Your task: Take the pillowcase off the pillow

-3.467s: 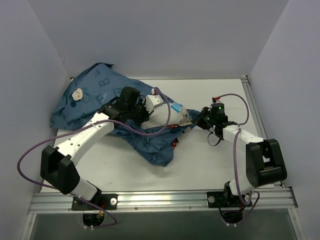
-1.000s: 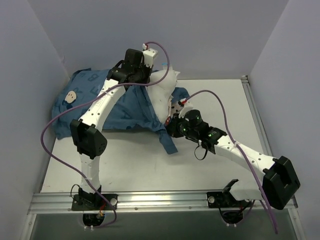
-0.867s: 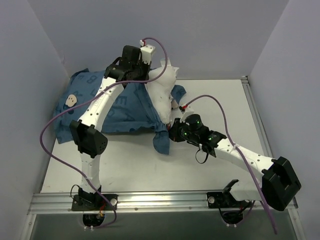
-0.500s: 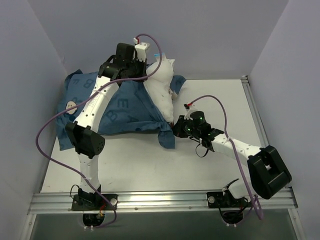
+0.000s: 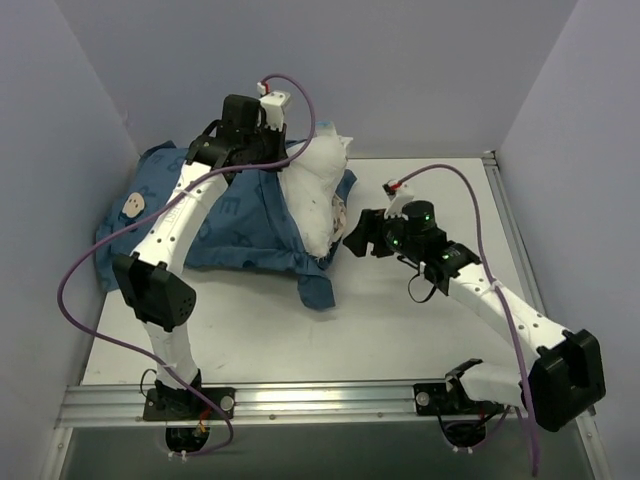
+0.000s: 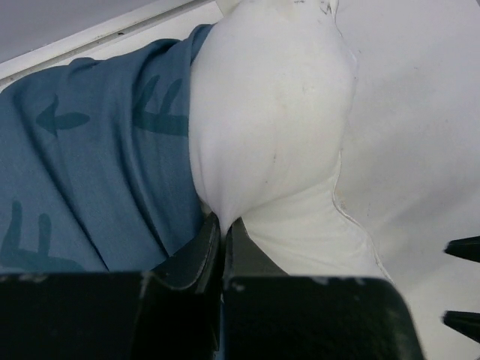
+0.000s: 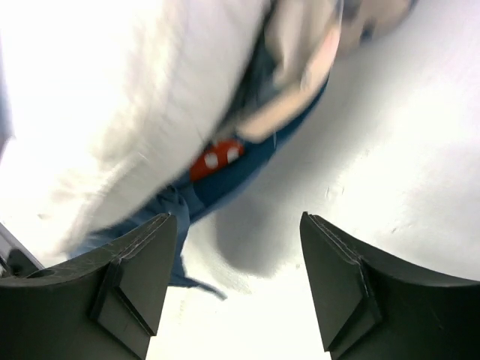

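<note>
The white pillow sticks out of the blue pillowcase at the back of the table, its bare end hanging down to the right. My left gripper is raised above it and shut on a fold of the pillow, with the pillowcase bunched to the left. My right gripper is open just right of the pillowcase's loose hem, apart from it. In the right wrist view the right gripper holds nothing; pillow and pillowcase edge hang beyond it.
The white table lies between grey walls, with a metal rail along the near edge. The pillowcase's far left part rests against the left wall. The right gripper's fingertips show at the right edge of the left wrist view.
My right gripper has opened, let go of the pillowcase hem and moved up. The left arm has carried the pillow up and toward the back of the table.
</note>
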Available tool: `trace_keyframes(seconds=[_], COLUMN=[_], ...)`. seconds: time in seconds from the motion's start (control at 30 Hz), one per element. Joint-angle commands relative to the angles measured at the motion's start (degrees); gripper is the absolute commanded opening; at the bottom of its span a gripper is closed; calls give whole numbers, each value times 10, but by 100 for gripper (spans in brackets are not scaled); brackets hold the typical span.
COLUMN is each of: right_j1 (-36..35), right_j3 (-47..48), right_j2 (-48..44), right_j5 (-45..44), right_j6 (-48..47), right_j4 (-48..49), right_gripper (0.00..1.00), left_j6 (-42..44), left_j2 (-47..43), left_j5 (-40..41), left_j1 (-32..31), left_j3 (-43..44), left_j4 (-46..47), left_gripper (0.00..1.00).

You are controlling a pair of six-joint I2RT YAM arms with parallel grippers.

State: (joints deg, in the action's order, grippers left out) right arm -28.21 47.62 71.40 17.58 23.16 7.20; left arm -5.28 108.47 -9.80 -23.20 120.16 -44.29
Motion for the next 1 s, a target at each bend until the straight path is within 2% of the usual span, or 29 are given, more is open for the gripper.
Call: trace_keyframes(seconds=[0.0, 0.1, 0.13, 0.17, 0.33, 0.43, 0.87, 0.97], right_j1=[6, 3, -1, -6, -53, -70, -36, -15], right_j3=[55, 74, 74, 71, 70, 80, 22, -14], right_j2=[-48, -40, -32, -28, 30, 64, 114, 111], right_j5=[-19, 8, 15, 18, 20, 2, -23, -10], right_j6=[-36, -3, 13, 47, 131, 145, 210, 240], right_j4=[-64, -53, -41, -8, 93, 99, 197, 263], right_gripper=[68, 74, 81, 99, 100, 100, 100, 100], left_j6=[-6, -2, -1, -1, -1, 0, 4, 4], left_j2=[-14, -7, -6, -5, -10, -12, -16, -18], left_j5=[0, 3, 5, 5, 7, 8, -3, -7], left_j1=[-18, -27, -31, -32, -33, -33, -36, -35], left_j3=[24, 33, 37, 38, 32, 28, 32, 30], left_j4=[78, 77, 76, 76, 76, 76, 76, 76], left_gripper=[2, 2, 2, 2, 2, 2, 2, 2])
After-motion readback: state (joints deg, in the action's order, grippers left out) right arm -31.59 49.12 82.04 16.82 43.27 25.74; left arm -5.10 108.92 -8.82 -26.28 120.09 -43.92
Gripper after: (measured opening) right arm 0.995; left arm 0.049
